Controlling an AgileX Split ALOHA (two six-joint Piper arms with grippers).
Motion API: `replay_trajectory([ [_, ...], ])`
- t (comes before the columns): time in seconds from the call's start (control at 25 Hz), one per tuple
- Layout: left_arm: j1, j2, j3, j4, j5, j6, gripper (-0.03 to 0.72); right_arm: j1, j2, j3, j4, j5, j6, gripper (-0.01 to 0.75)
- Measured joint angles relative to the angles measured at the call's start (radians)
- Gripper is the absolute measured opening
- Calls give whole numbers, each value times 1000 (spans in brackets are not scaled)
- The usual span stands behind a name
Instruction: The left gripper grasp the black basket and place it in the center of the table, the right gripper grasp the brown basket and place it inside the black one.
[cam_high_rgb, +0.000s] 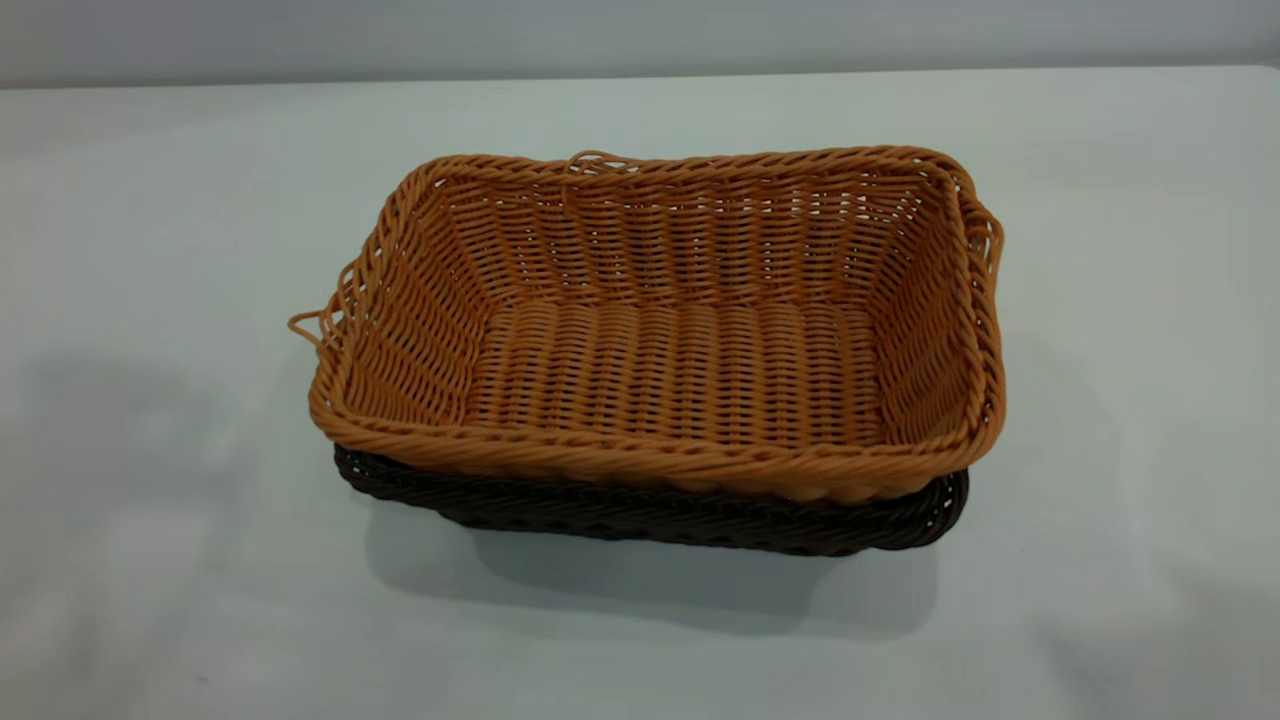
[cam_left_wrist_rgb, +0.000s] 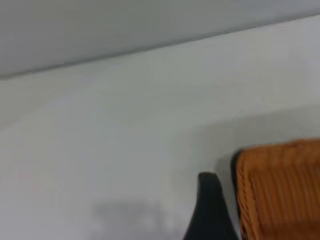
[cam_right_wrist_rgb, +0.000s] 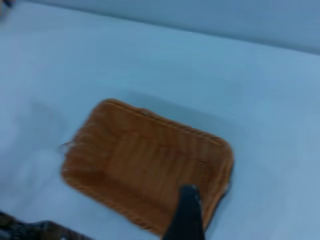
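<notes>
So your brown basket sits nested in the black basket, mid surface; left hand beside it, right hand above it; can't tell either's opening

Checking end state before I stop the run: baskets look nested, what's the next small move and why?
Probably just keep both arms clear and park them. The brown basket already sits inside the black basket mid-table, with only the dark rim showing below it. Neither gripper appears in the exterior view, and each wrist view shows nothing held.
</notes>
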Motion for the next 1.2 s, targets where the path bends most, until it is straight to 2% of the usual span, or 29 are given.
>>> replay_trajectory([
  [0.32,0,-400,502,0,1,-17,482,0,-335,408,38,5,-23,582],
  [0.52,0,-615,738,0,1,-17,482,0,-577,616,27,11,-39,582],
  [0.8,0,-859,974,0,1,-2,482,0,-822,792,-42,8,-87,582],
  [0.96,0,-963,1073,0,0,22,482,0,-913,878,-57,-38,-117,582],
  [1.2,0,-1081,1180,0,-30,25,482,0,-967,903,-55,-85,-146,582],
])
